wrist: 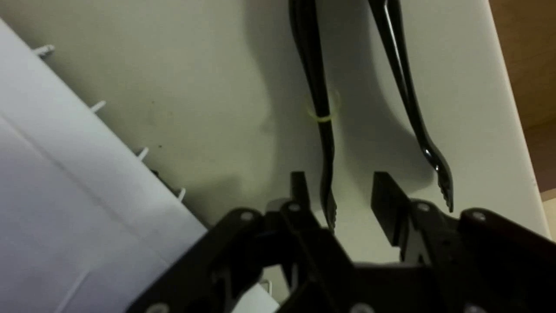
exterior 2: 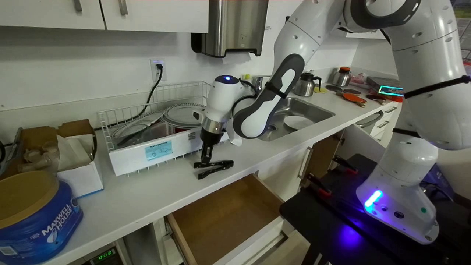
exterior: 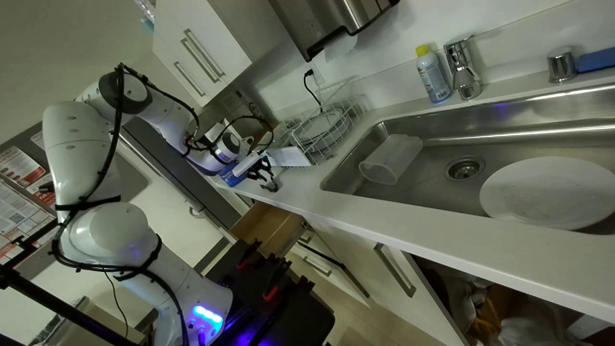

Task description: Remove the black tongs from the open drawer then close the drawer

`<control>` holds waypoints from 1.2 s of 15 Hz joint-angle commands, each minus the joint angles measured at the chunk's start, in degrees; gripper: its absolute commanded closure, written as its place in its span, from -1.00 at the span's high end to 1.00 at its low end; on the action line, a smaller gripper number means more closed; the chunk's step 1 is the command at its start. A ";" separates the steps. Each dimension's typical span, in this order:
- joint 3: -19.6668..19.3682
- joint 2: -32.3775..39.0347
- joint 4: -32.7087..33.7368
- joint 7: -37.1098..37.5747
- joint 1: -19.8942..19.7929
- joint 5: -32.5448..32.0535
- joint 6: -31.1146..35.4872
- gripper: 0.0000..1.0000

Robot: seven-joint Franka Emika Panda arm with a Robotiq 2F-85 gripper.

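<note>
- Far left in an exterior view: a blue coffee tub point(exterior 2: 40, 224) with a tan lid point(exterior 2: 27, 197) stood on the counter point(exterior 2: 143, 198); a cardboard box point(exterior 2: 82, 182) sat just behind it.
- Next: a white dish rack point(exterior 2: 127, 162) held plates point(exterior 2: 184, 116); a blue label point(exterior 2: 158, 150) was fixed to its front.
- Middle: the gripper point(exterior 2: 206, 158) pointed down at the counter, at the spread end of the tongs point(exterior 2: 226, 164). In the wrist view its fingers point(wrist: 386, 204) stood well parted, one leg of the tongs between them, with counter visible on both sides of that leg. Contact with a finger: could not tell.
- Tongs: black, out of the drawer point(exterior 2: 228, 211), lay on the counter between the rack and the front edge; a thin yellow loop point(wrist: 322, 118) crossed one leg.
- Below, slightly right: the drawer stood pulled out in both exterior views, its brown wooden floor visible under the counter's edge.
- Above: a steel paper towel dispenser point(exterior 2: 239, 27) hung on the wall point(exterior 2: 92, 70).
- Further right: the sink point(exterior: 418, 193) held a clear plastic container point(exterior: 391, 158), on its side, and a white plate point(exterior: 547, 192).
- Far right: paddles point(exterior 2: 352, 97) lay on the counter; the robot's base point(exterior 2: 397, 209) glowed blue on a black stand point(exterior 2: 320, 228).
</note>
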 commanded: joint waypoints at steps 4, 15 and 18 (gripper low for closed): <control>-1.03 -3.82 -0.78 5.20 4.22 2.31 0.33 0.96; -11.29 -14.03 -7.83 33.09 30.14 -6.91 -5.25 1.00; -9.78 -11.73 -6.30 31.58 29.96 -5.20 -5.54 1.00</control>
